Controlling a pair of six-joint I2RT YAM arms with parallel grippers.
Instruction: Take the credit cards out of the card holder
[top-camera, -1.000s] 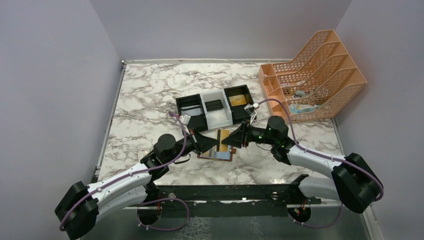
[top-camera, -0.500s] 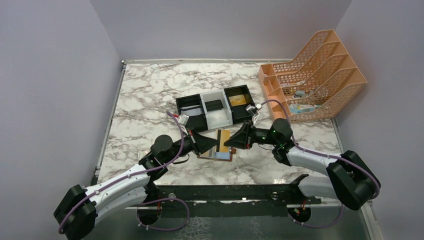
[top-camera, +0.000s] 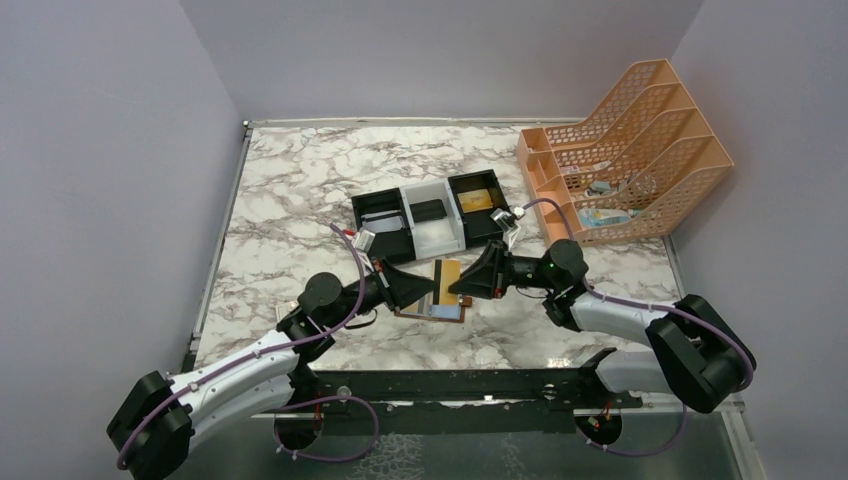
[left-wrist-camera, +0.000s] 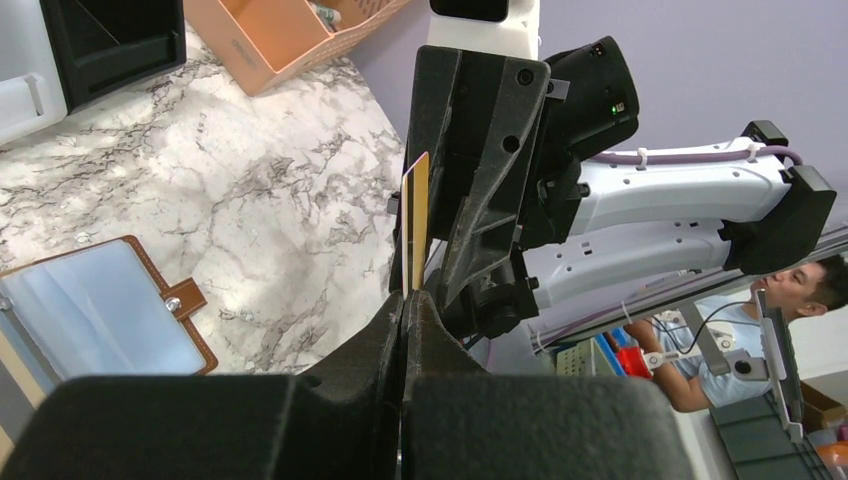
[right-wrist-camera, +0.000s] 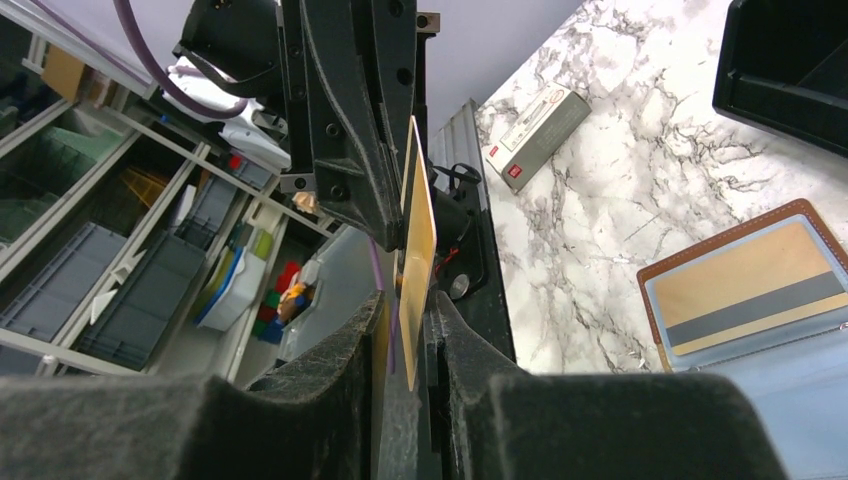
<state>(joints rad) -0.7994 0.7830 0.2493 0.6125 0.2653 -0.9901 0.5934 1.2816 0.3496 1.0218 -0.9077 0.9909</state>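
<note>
The brown card holder lies open on the marble between the arms, with a gold, grey-striped card in its pocket. It also shows in the left wrist view. A gold credit card is held flat above it. My left gripper is shut on this card's near edge. My right gripper faces it from the right. Its jaws stand slightly apart around the card's other end, with a gap on one side.
A black-white-black tray behind the holder has a gold card, a dark card and a grey-blue card in it. An orange file rack stands at the back right. A small white box lies on the marble.
The gold card and both grippers stay in place over the holder. The right arm's wrist has shifted slightly to the right.
</note>
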